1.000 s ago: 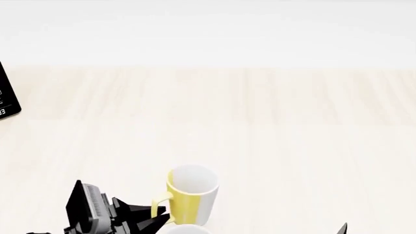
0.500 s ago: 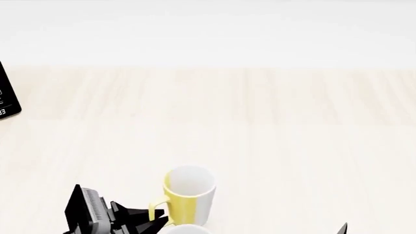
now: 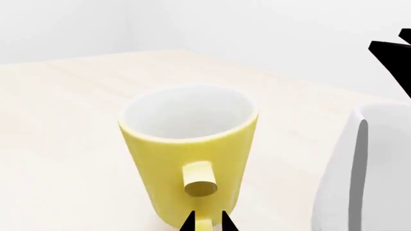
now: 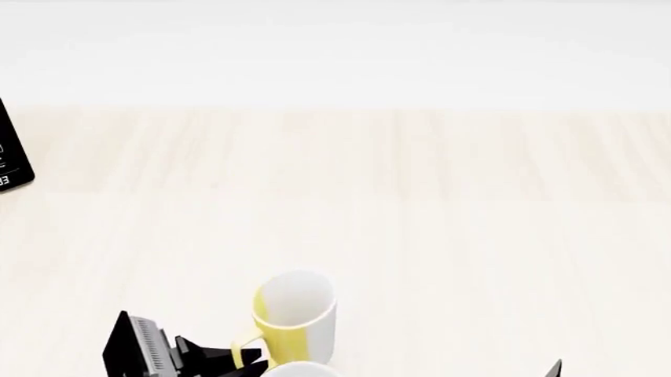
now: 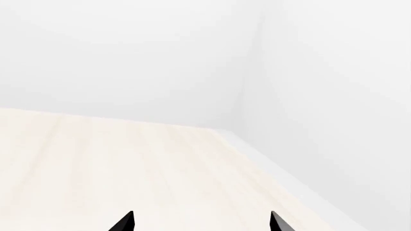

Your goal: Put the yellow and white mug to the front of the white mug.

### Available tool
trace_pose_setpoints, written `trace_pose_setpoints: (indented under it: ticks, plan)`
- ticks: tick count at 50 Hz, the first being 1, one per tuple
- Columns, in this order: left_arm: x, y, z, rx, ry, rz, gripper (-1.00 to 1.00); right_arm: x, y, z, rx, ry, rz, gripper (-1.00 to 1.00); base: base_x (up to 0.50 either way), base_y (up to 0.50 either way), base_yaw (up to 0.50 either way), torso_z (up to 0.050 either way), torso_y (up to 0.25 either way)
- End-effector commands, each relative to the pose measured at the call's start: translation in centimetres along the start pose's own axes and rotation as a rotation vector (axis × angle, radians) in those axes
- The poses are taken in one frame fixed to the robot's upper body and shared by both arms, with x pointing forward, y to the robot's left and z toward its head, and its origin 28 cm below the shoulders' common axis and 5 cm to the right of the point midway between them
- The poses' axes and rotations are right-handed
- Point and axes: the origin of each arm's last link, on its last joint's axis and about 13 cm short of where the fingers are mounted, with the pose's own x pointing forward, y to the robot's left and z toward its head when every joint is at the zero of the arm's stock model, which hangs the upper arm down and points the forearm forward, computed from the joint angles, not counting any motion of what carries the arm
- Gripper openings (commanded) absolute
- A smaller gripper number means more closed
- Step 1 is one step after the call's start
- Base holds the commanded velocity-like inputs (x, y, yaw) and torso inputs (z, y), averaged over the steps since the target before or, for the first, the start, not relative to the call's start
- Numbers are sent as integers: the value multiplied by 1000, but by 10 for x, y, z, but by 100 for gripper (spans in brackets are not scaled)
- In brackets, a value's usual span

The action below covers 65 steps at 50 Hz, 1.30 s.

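The yellow and white mug [image 4: 291, 322] is near the front edge of the head view, tilted slightly, its handle pointing toward my left gripper [image 4: 243, 361]. In the left wrist view the mug [image 3: 189, 154] fills the middle, and my left gripper [image 3: 207, 224] is shut on its yellow handle [image 3: 200, 183]. The white mug [image 4: 302, 370] shows only as a rim at the bottom edge of the head view, just in front of the yellow mug; its side [image 3: 366, 173] shows in the left wrist view. My right gripper [image 5: 201, 222] is open and empty over bare table.
A black device [image 4: 12, 157] stands at the far left edge of the light wooden table [image 4: 441, 204]. The right gripper's tip [image 4: 555, 367] shows at the bottom right. A white wall lies behind the table.
The yellow and white mug has shifted slightly left and toward the front and now tilts, lifted by its handle. My left gripper moved down and toward the front with it.
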Motion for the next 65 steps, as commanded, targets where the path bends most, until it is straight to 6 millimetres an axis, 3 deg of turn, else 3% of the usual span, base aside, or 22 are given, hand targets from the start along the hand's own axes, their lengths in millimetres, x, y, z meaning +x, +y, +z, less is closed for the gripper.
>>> trace_pose_setpoints:
  ticks: [1,19,20,65]
  plan:
    - [-1,-3,-4,12,12,-21,-100,0,0,0,0,0,0,100,0,0,0,0,0]
    - [1,-3,-1,69,3,-3,-100,0,-1,0,2,0,-3,100,0,0,0,0,0]
    - [2,-3,-1,59,0,-3,100,0,-1,0,1,-1,-2,100,0,0,0,0,0]
    - [-2,7,9,-45,-212,-60,100,1,1,0,-3,3,5,100,0,0,0,0,0]
